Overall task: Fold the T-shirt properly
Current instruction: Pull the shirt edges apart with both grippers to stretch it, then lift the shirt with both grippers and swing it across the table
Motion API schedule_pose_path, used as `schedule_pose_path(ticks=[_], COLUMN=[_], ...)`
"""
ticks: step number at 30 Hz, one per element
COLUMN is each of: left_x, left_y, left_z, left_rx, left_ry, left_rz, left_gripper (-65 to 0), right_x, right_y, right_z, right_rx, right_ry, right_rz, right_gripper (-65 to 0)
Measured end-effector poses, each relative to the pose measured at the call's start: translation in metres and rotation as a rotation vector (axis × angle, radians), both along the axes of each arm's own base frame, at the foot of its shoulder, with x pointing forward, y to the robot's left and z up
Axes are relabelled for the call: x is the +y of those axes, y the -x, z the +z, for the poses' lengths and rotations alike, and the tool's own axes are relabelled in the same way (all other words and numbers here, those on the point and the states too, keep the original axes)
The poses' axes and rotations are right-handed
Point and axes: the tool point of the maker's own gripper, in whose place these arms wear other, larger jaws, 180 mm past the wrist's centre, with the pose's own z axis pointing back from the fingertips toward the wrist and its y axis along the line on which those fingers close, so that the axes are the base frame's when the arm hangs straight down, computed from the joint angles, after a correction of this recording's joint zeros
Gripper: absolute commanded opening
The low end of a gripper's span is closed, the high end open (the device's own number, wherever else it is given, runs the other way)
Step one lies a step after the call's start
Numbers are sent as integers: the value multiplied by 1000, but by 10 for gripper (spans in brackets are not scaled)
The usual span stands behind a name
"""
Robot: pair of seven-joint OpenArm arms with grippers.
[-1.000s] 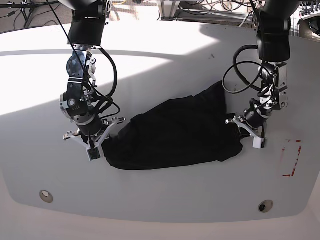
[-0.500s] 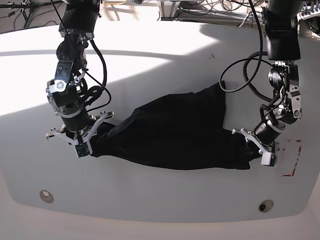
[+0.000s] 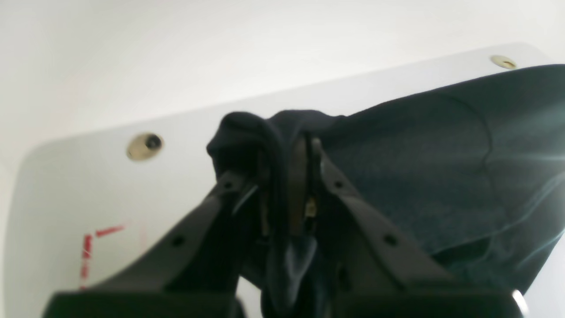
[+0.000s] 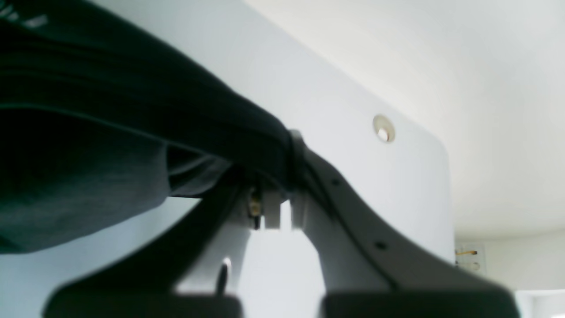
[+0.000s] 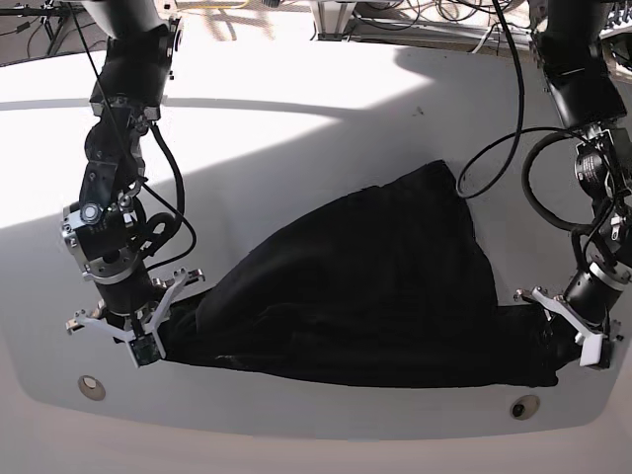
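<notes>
1. At the left of the base view, the right gripper is held high over the white table, near its front edge. Its jaws are pinched on one end of the T-shirt.
2. The right wrist view shows that hold up close: the gripper has its fingers pressed together on a bunched roll of black cloth, which runs off to the upper left of that view above the pale tabletop.
3. Across the middle of the base view the shirt hangs stretched between the grippers — a broad dark shape, widest along the front edge and narrowing to a peak toward the back right. Its front hem stretches in a nearly straight line from one gripper to the other.
4. At the right of the base view, the left gripper is raised above the table's front right corner, clamped on the shirt's other end.
5. The left wrist view confirms the grip — the gripper is closed on a wad of cloth that bulges above its fingers, with the rest of the shirt fanning out to the right. Red tape marks show on the table at the lower left.
</notes>
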Motion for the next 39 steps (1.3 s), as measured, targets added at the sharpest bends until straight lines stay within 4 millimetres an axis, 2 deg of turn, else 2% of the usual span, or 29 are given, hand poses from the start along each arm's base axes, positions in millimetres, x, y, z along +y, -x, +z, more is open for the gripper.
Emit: schedule_pose_path(ticks=[3,8,10,11,13,16,21,24,28,31,35,39], left_x=[0,5,8,10,14,16,21,30,42,41,35,29], left_y=[-2,-6,-8,-10,-11,-12,-6,-2,-2,-3,-8,-16], left_z=[42,99,118,121,147,179,248,273,289,290,278,244], left_rx=[-84,-184,-212,-205,-249,-295,-430,-469,-478,-474,-446,-386], left_ry=[-19,-51,-57,-69,-79,-91,-49,-46,-54,-54,-59,-53], left_rz=[2,19,33,43,64,76,86,94,118,117,101,75], left_gripper=[-650,-650,-650,-650,-650,-650,-650,-650,-650,-650,-650,-650], right_x=[-1,0,8,11,19,24,32,35,37,34,29,19], right_y=[-12,-34,-44,-48,-55,-63,-73,-78,-81,-81,-83,-85], right_z=[29,72,89,97,117,141,190,221,253,261,249,217], right_rx=[-68,-119,-136,-141,-176,-207,-285,-336,-390,-402,-369,-307], right_ry=[5,45,81,91,102,116,162,180,189,198,206,196], right_rz=[0,-7,18,28,58,70,83,87,102,103,91,74], right_gripper=[-650,-650,-650,-650,-650,-650,-650,-650,-650,-650,-650,-650])
